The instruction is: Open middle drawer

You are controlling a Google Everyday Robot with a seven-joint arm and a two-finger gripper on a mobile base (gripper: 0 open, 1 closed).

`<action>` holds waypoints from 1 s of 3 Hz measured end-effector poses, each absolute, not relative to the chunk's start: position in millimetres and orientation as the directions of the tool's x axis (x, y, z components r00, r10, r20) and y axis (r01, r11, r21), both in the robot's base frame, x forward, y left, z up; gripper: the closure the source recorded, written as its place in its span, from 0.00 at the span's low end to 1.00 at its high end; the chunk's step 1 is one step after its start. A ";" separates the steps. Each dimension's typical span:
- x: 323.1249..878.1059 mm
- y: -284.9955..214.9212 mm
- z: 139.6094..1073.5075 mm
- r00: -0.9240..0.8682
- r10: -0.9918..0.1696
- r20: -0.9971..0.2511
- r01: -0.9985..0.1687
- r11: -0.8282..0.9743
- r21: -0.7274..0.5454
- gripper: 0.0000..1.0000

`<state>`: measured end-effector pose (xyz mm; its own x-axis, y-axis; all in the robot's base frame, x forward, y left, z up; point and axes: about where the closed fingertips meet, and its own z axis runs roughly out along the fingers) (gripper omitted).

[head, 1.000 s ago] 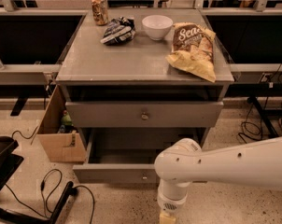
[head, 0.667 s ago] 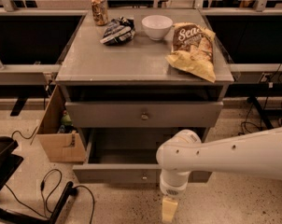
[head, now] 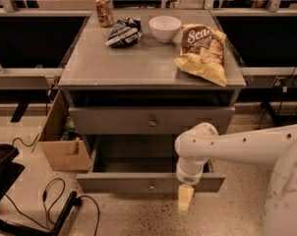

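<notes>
The middle drawer point(head: 114, 120) is a wide gray front with a small round knob point(head: 152, 122) under the cabinet top, and it looks pushed in. Below it the bottom drawer point(head: 114, 182) stands pulled out, with its own knob point(head: 152, 186). My gripper point(head: 185, 198) hangs pointing down from the white arm point(head: 237, 146) that comes in from the right. It is just in front of the bottom drawer's front, right of that knob, and below and to the right of the middle drawer's knob. It holds nothing that I can see.
On the cabinet top point(head: 114, 65) lie a chip bag point(head: 202, 53), a white bowl point(head: 164, 27), a dark snack bag point(head: 123, 32) and a can point(head: 104, 10). A cardboard box point(head: 60, 141) stands at the cabinet's left. Cables point(head: 55, 205) and a black object point(head: 1, 166) lie on the floor.
My arm has moved toward the cabinet and shifted slightly right, bringing the gripper to the bottom drawer's front. The drawers have not moved.
</notes>
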<state>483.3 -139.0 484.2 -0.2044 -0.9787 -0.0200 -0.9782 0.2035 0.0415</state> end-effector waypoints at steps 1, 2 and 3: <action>519.5 -147.2 452.6 -0.201 -0.978 -0.058 -0.978 0.197 0.067 0.00; 505.2 -158.6 424.6 -0.208 -0.974 -0.094 -0.977 0.202 0.066 0.00; 505.2 -158.6 424.6 -0.208 -0.974 -0.094 -0.977 0.202 0.066 0.00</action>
<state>505.2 -158.6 424.6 -0.2078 -0.9736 -0.0940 -0.9771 0.2022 0.0655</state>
